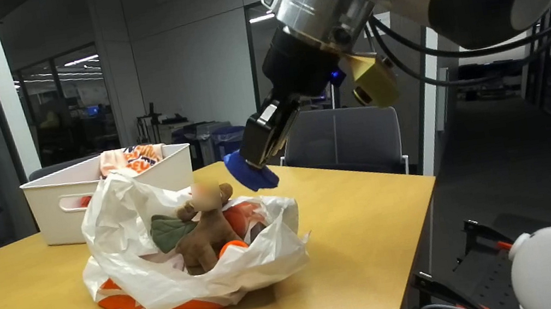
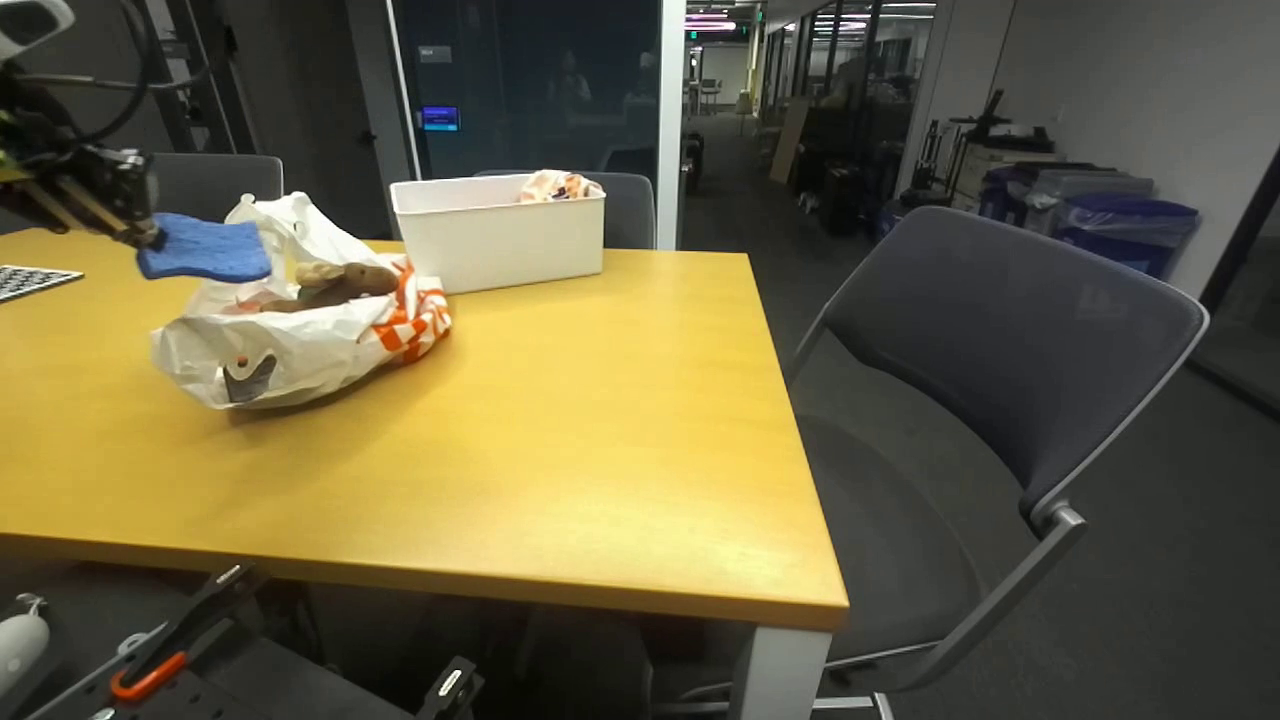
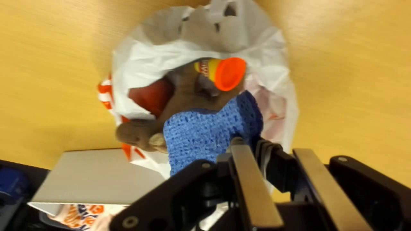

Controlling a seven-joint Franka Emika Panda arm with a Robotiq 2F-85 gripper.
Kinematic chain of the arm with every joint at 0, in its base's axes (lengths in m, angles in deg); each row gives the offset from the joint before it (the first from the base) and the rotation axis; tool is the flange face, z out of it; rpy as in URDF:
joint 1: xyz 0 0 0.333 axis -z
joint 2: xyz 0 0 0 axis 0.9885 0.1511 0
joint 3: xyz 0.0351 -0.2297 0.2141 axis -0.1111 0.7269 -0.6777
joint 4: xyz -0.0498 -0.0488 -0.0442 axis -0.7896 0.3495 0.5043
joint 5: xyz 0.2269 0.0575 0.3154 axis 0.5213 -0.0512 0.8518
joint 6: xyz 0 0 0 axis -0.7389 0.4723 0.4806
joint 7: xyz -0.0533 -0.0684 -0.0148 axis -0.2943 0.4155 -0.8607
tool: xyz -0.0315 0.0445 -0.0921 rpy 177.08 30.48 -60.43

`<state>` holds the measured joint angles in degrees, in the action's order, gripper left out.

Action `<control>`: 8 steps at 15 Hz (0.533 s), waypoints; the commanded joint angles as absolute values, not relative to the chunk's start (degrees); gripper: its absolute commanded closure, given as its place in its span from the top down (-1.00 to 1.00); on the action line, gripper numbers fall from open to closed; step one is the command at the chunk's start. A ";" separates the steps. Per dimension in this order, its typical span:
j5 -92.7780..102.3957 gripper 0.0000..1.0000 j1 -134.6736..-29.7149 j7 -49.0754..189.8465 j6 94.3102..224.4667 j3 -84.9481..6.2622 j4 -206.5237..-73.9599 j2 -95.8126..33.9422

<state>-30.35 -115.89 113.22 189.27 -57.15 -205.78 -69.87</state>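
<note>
Nearest, at the wrist view's lower right, the tool pinches a blue sponge, which sits near mid-frame. Beneath it, a brown plush animal and, at upper centre, an orange-lidded Play-Doh tub lie in an open white plastic bag on the yellow desk.

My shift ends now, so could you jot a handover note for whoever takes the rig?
Hand: closed on the blue sponge, held above the white plastic bag.
Things: the bag sits open on the table, with a brown plush animal and an orange-lidded Play-Doh tub in it. The white bin near it holds a printed cloth.
Done: sponge gripped, off the table.
Left: sponge not yet released.
</note>
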 commanded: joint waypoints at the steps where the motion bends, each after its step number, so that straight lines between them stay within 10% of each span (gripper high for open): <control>1: -27.43 -0.87 -122.67 103.93 196.28 -51.91 -205.56 -66.76; 8: -14.34 -0.87 -141.86 77.22 206.79 -35.04 -200.90 -48.53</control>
<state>-21.92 -132.01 88.45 202.46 -42.41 -204.42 -57.38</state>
